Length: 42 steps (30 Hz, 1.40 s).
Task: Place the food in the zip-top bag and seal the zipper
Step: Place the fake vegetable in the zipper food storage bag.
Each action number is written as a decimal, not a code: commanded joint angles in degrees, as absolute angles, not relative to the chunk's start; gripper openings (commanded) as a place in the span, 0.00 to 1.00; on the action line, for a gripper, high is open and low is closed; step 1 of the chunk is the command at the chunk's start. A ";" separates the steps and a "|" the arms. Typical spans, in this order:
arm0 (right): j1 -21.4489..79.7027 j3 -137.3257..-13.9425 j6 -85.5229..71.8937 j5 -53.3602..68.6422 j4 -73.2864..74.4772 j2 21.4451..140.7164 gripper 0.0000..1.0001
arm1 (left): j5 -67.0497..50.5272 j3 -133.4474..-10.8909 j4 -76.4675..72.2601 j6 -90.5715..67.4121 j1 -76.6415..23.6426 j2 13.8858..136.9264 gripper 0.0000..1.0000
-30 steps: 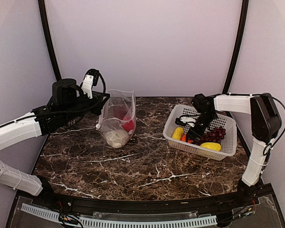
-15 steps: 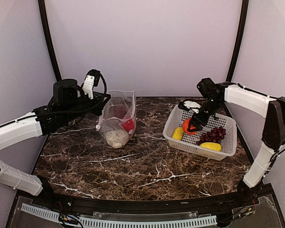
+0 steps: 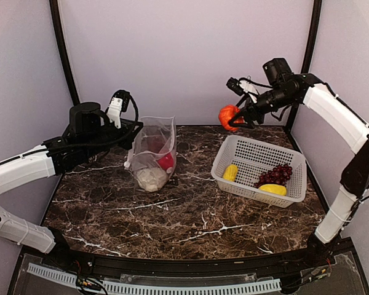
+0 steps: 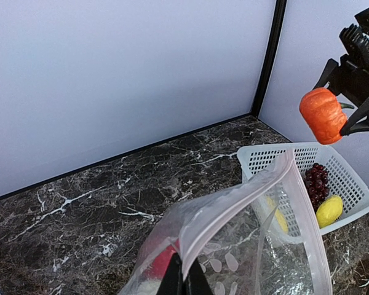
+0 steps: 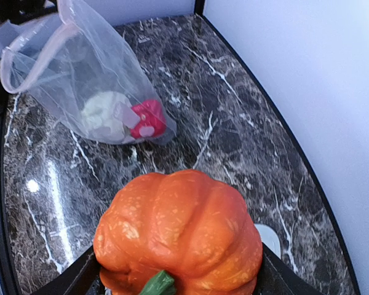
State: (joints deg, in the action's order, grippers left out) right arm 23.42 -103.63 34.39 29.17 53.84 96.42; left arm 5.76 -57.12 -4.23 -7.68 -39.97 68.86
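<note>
**Pumpkin in the air, bag held open**

The right gripper (image 3: 235,117) is clamped on the orange-red pumpkin (image 3: 226,117), one finger on each side. It hangs high above the far left corner of the white basket (image 3: 252,153), close to the back wall. From the right wrist view the pumpkin (image 5: 178,233) fills the lower middle of the frame: ribbed, glossy, with a green stem poking out at the bottom.

Down in the basket lie three pieces. The dark grapes (image 3: 277,175) are toward its right side. One yellow piece (image 3: 230,172) is at its left wall and the other yellow piece (image 3: 273,189) sits against its near wall.

Left of the basket, across a stretch of brown marble table (image 3: 190,215), stands the clear bag (image 3: 154,144). It is floppy, dotted and gaping at the top. The left gripper (image 4: 184,276) is pinched tight on the bag's rim on the side away from the basket, holding it up. The pinkish zipper (image 4: 301,209) runs around the open mouth, unsealed. The pale cabbage (image 3: 149,178) and the red pepper (image 3: 166,161) rest at the bottom of the bag. The left arm reaches in from the side of the bag away from the basket.
</note>
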 commanded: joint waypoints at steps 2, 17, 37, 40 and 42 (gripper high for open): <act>27.45 -109.52 33.09 37.02 53.67 98.22 0.59 | 6.56 -57.15 -4.75 -7.06 -39.73 68.99 0.01; 42.95 -122.12 33.77 40.72 55.45 105.33 0.59 | 7.53 -57.09 -4.75 -6.37 -39.73 69.51 0.01; 51.91 -133.41 33.61 20.73 47.17 117.02 0.62 | 7.38 -57.37 -4.48 -6.03 -39.73 68.31 0.01; 53.16 -131.19 34.77 16.22 43.72 116.07 0.63 | 7.36 -57.39 -4.42 -6.04 -39.73 67.94 0.01; 53.84 -129.09 35.80 14.28 41.68 115.40 0.65 | 7.38 -57.39 -4.44 -6.03 -39.73 67.65 0.01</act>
State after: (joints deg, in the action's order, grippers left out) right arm 52.36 -131.90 33.82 21.98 48.23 116.99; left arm 6.92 -57.12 -4.23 -6.59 -39.97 69.52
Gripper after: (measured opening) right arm 0.720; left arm 0.011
